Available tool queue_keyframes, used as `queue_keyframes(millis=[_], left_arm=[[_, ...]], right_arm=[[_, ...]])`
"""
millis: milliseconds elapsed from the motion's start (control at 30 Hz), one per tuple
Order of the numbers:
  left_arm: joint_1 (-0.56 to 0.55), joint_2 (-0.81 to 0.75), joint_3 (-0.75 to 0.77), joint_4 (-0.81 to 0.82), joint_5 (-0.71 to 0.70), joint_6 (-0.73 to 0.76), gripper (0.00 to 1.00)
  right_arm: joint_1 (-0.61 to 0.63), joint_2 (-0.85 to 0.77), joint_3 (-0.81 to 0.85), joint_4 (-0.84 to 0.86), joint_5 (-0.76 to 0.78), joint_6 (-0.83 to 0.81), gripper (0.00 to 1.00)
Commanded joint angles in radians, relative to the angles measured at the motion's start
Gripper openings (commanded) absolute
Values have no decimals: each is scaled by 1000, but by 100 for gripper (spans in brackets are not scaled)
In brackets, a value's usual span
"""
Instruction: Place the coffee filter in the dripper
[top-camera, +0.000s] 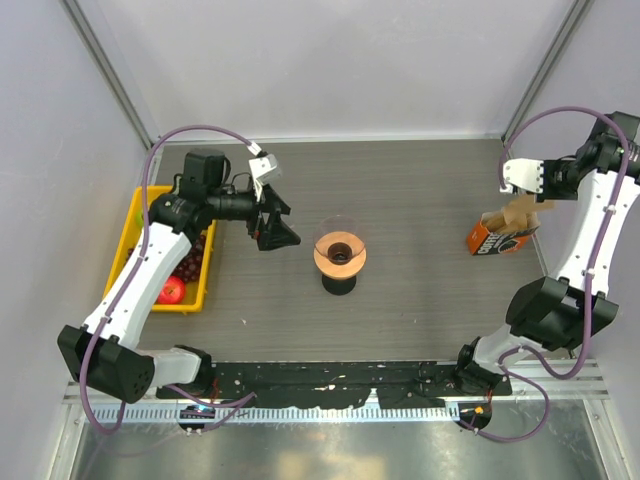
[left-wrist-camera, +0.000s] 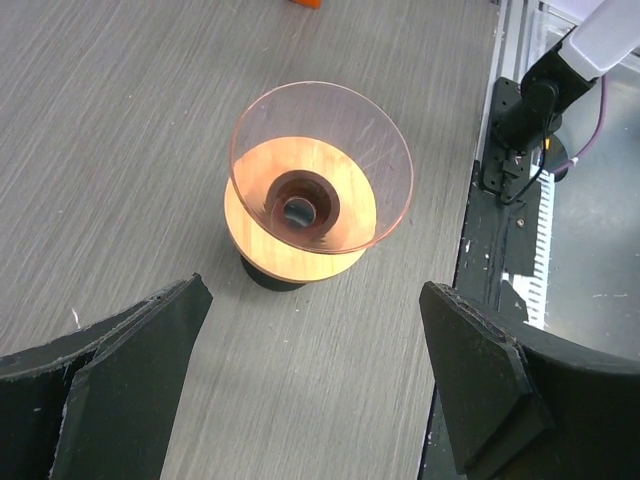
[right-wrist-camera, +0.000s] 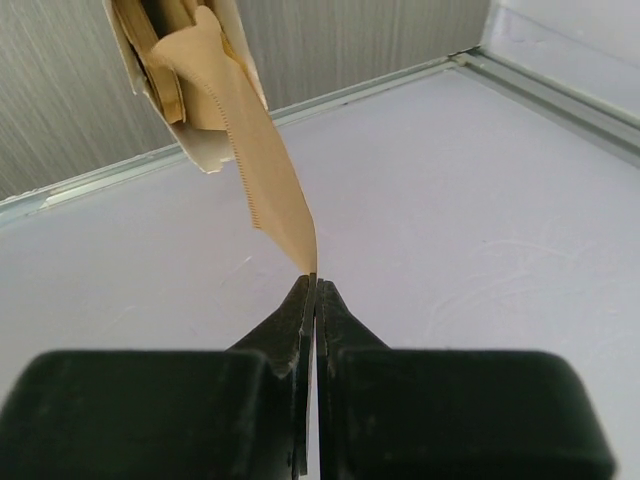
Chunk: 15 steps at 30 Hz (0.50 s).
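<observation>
The dripper (top-camera: 340, 248), an orange-brown funnel with a clear cone on a black base, stands mid-table; it also shows in the left wrist view (left-wrist-camera: 310, 190), empty. My left gripper (top-camera: 278, 228) is open and hovers just left of it, its fingers (left-wrist-camera: 120, 370) spread wide. My right gripper (top-camera: 535, 208) is shut on the tip of a tan coffee filter (right-wrist-camera: 255, 170), held above the filter box (top-camera: 497, 238) at the far right. The filter's other end still sits in the box's open top (right-wrist-camera: 180, 90).
A yellow tray (top-camera: 140, 235) with red and dark fruit sits at the left edge. Grey walls stand close behind and beside the right arm. The arm bases and a black rail (top-camera: 340, 380) run along the near edge.
</observation>
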Motion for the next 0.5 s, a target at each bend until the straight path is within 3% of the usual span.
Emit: queue_keyframes(millis=[0, 267, 467], left_arm=[[0, -8, 76, 65, -38, -12, 99], [73, 53, 228, 140, -87, -198, 99], [81, 78, 294, 229, -72, -300, 99]], right_arm=[[-2, -70, 80, -206, -93, -49, 5], [112, -53, 251, -209, -194, 101, 5], [258, -34, 339, -102, -281, 389, 5]])
